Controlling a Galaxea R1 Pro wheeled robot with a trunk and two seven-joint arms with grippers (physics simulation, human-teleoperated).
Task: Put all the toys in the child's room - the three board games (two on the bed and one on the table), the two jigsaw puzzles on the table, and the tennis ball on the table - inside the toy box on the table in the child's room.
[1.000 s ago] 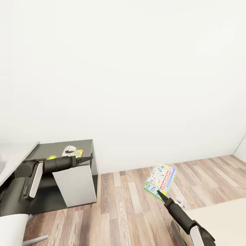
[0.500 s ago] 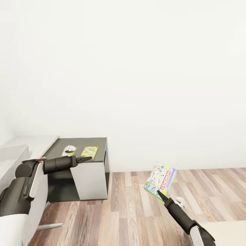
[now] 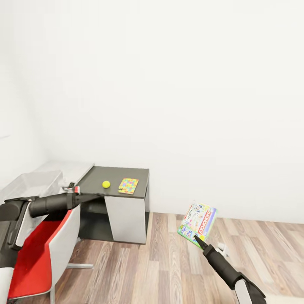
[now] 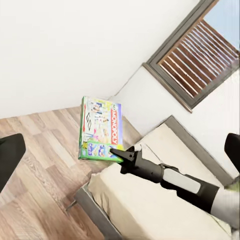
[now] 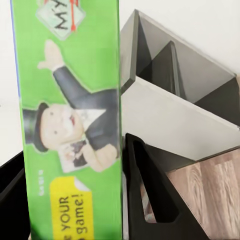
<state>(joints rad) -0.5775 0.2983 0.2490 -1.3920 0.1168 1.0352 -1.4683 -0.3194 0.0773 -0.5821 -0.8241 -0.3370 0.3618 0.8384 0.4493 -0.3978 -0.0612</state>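
My left claw (image 3: 99, 194) reached out over the red chair (image 3: 40, 242), its tips thin and dark from the head; I could not tell whether it was open or closed. To its left sat the clear toy box (image 3: 31, 183) on the light part of the counter (image 3: 80, 169). Just beyond its tips, on the counter's lower dark section, lay the tennis ball (image 3: 106, 184), with a jigsaw puzzle (image 3: 128, 185) just beside it and apart. Well to the right, over the wood floor (image 3: 169, 270), my right claw (image 3: 196, 240) was closed on the bottom edge of the green-edged board game (image 3: 198, 219), held upright. The bed (image 4: 165, 200) lay under that arm.
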